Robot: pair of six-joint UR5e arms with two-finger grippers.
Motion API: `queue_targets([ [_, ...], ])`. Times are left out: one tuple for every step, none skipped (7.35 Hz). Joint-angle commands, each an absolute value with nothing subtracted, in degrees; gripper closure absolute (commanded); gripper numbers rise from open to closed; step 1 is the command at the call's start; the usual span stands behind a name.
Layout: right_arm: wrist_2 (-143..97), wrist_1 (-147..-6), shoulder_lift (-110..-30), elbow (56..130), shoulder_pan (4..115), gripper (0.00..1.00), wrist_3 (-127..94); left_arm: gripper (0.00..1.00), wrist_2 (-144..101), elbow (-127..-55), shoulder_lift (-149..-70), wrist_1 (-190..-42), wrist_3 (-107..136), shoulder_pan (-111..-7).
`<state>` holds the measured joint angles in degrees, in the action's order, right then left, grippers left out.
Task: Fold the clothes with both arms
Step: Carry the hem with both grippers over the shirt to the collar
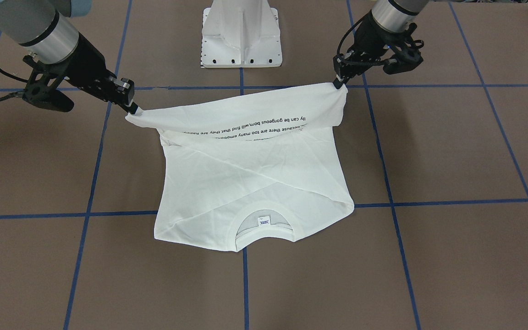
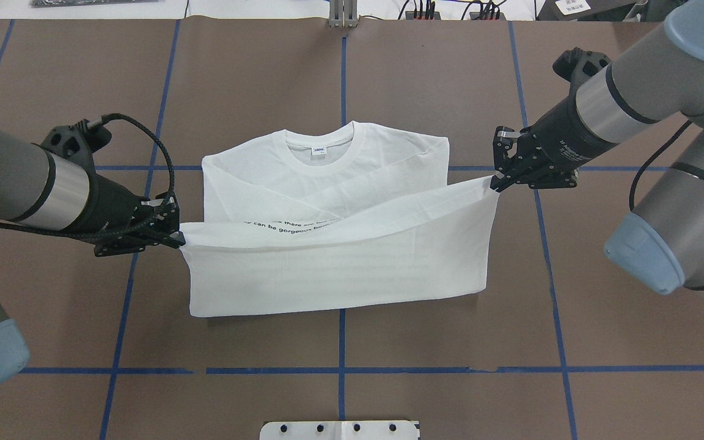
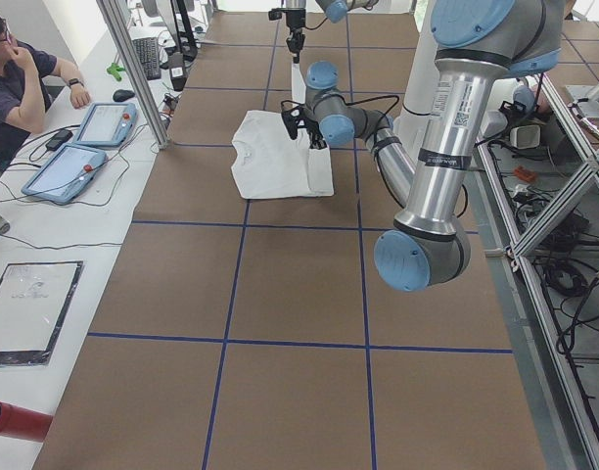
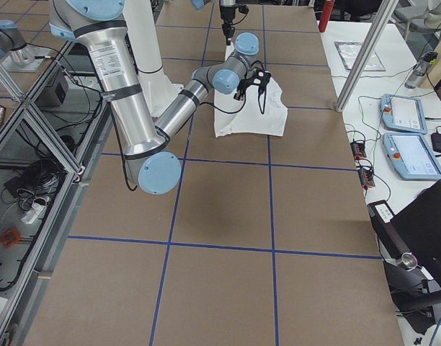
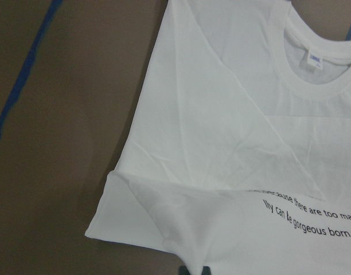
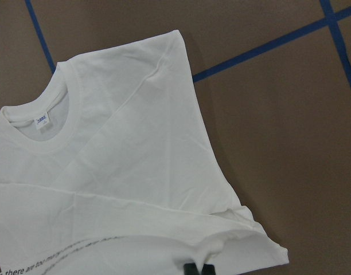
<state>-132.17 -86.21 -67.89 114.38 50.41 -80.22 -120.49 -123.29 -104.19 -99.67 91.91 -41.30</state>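
Note:
The white long-sleeved T-shirt [image 2: 327, 183] lies on the brown table with sleeves folded in, its ribbed neck and label [image 2: 317, 151] at the far side. Its bottom hem [image 2: 340, 238] is lifted and stretched between both grippers, showing black text lines [image 1: 255, 126]. My left gripper [image 2: 178, 239] is shut on the hem's left corner. My right gripper [image 2: 496, 181] is shut on the hem's right corner. In the front view the left gripper [image 1: 338, 84] is on the right, the right gripper [image 1: 133, 110] on the left. Both wrist views show the shirt [image 5: 233, 143] [image 6: 118, 160] below the pinched hem.
The white metal pedestal [image 1: 241, 36] stands behind the shirt at the robot's base. Blue tape lines [image 2: 341, 370] grid the brown table. An operator [image 3: 25, 78] sits at the side bench with tablets [image 3: 84, 147].

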Motion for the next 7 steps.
queue_targets([
  [-131.92, -85.96, -62.43, 107.26, 50.97, 1.0, -77.08, 1.0, -120.67, -118.24, -106.95, -99.58, 88.08, -44.38],
  [-131.92, -85.96, -60.05, 103.75, 51.67, 1.0, -75.43, 1.0, -120.5, -114.3, -109.75, -100.02, 88.07, -44.47],
  [-131.92, -85.78, -58.64, 100.49, 52.55, 1.0, -72.63, 1.0, -120.32, -109.39, -113.34, -100.54, 87.81, -44.47],
  [-131.92, -85.78, -56.1, 96.02, 53.43, 1.0, -70.25, 1.0, -120.06, -106.73, -114.25, -100.81, 85.45, -44.65],
  [-131.84, -85.69, -54.16, 92.24, 53.7, 1.0, -69.18, 1.0, -120.06, -104.0, -114.34, -102.03, 83.08, -46.74],
  [-131.31, -82.73, -52.66, 88.28, 53.79, 1.0, -68.65, 1.0, -120.06, -101.19, -114.35, -104.3, 80.79, -48.32],
  [-131.22, -79.22, -52.3, 84.76, 53.79, 1.0, -68.64, 1.0, -120.06, -98.12, -114.43, -107.11, 80.51, -48.95],
])
